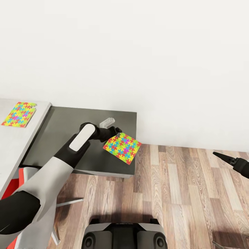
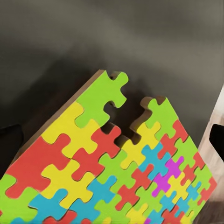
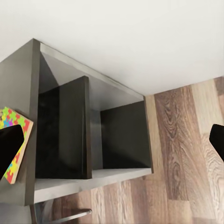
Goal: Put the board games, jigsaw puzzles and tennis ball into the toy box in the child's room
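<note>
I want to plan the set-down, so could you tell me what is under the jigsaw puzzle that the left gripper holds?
Under the held jigsaw puzzle is the table's dark grey wing; its outer corner hangs over the wood floor. The wing surface straight beneath the puzzle is covered by it.

Wood-plank floor — white wall — perhaps a red chair.

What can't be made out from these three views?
- Left gripper: in the head view its fingertips are hidden behind the held jigsaw puzzle, so the grip itself is unseen.
- Second jigsaw puzzle: seen only near the head view's left edge.
- Right gripper: only a dark tip near the head view's right edge; open or shut unclear.
- Dark grey wing: its inner shelves are in shadow in the right wrist view.
</note>
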